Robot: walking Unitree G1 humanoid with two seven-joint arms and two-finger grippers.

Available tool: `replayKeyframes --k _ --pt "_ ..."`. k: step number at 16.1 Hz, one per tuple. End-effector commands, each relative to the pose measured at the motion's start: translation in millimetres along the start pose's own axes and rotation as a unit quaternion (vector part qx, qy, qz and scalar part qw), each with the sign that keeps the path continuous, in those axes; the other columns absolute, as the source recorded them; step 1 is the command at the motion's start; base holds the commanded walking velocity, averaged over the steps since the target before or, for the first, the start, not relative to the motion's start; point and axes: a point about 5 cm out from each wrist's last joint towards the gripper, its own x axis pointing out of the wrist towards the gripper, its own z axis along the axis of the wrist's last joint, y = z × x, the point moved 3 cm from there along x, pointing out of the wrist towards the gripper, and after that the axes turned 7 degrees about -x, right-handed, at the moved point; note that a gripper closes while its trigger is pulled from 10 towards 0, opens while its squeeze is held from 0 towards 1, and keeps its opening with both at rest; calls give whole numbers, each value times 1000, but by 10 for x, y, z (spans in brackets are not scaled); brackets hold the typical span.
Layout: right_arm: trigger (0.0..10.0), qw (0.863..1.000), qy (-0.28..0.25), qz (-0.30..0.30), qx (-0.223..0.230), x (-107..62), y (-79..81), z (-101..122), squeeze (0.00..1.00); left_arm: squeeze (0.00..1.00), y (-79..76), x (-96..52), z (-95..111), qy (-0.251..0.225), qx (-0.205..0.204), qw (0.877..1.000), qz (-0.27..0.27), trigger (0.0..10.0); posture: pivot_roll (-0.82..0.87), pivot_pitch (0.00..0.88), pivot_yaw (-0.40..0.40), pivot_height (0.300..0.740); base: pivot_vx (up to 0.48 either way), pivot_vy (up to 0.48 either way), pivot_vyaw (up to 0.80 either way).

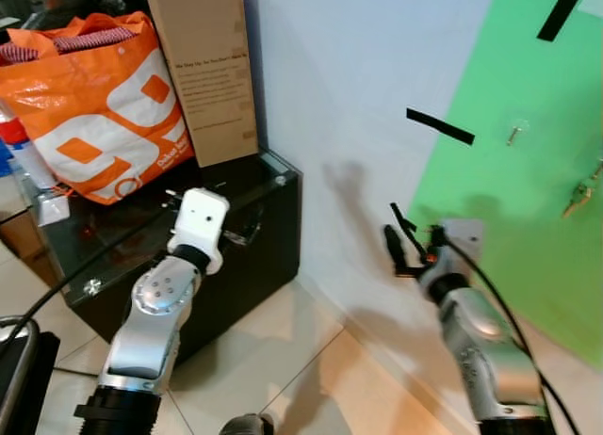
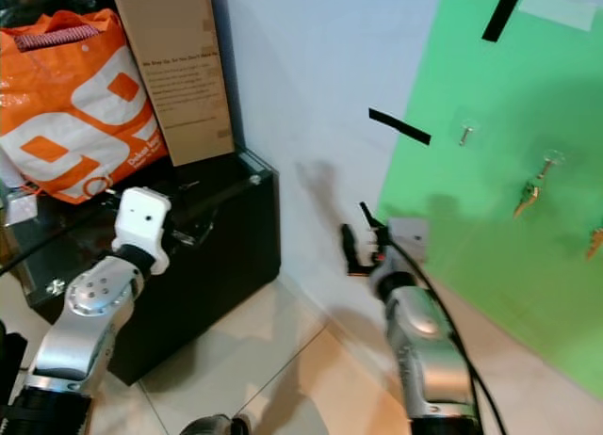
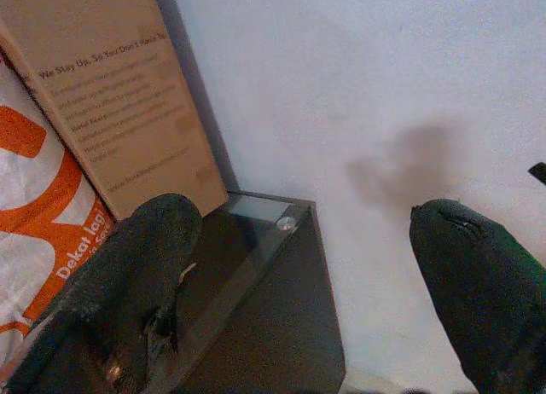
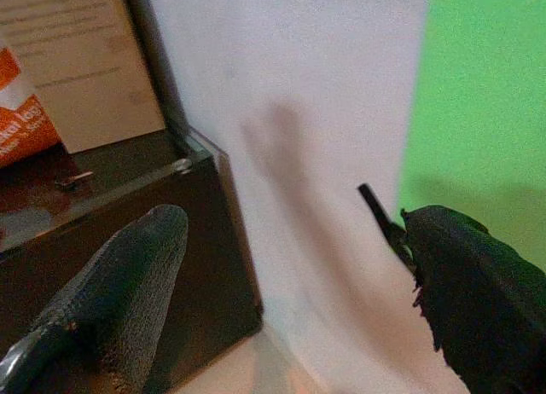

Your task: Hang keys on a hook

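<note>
Right gripper point(image 2: 363, 242) hung wide and empty below and left of the bare hook point(image 2: 464, 132); fetching keys point(image 2: 528, 198) seemed needed.

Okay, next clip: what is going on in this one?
A humanoid robot stands facing a white wall with a green panel on it. Both arms are raised; the left gripper and right gripper are open and hold nothing. Keys hang on the panel by a hook with nothing on it. To the left, a black glass-topped cabinet carries a cardboard box and an orange bag.
</note>
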Motion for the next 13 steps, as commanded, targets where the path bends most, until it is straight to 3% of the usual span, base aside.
replayKeyframes --k 1,13 --pt "10000 1000 -1 -11 -6 -2 -60 4 1000 43 8 21 34 -5 2 1000 4 10000 -39 0 11 740 262 0 0" --pt "10000 1000 0 -22 -20 14 -150 45 1000 47 -52 85 8 -1 -6 1000 0 10000 -75 0 10 740 282 0 0"
